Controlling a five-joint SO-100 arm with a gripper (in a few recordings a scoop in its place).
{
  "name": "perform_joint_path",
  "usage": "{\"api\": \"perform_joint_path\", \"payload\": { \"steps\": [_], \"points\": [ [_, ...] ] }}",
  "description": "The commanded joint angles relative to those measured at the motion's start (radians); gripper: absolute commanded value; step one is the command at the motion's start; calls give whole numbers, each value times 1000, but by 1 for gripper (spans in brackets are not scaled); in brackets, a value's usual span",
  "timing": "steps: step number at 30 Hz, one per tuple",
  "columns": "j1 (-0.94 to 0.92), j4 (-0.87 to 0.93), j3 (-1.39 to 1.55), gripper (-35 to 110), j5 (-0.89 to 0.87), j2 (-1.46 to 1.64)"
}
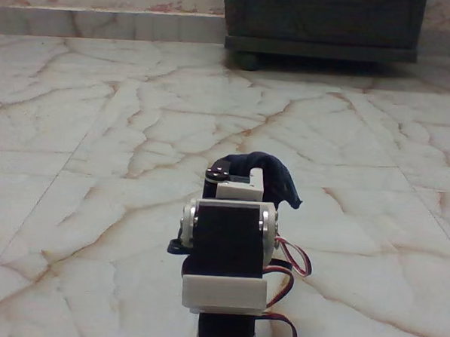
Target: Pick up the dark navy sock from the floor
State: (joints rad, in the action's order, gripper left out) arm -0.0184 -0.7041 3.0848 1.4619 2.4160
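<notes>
Fixed view shows the arm [227, 252] from behind, so its white and black body hides the gripper; I cannot tell if the fingers are closed or apart. The dark navy sock [274, 175] is at the far end of the arm, draped over the top of it and hanging down on the right side, lifted above the floor [98, 132]. Red and black wires [292, 262] curl at the right of the arm. Far behind, a dark cabinet [323, 23] stands on the tiles near the wall.
</notes>
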Motion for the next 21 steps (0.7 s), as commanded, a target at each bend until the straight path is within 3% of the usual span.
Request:
{"api": "perform_joint_path", "payload": {
  "steps": [1,21],
  "points": [
    [-6,6,-3,0,12,23],
    [-6,6,-3,0,35,2]
  ]
}}
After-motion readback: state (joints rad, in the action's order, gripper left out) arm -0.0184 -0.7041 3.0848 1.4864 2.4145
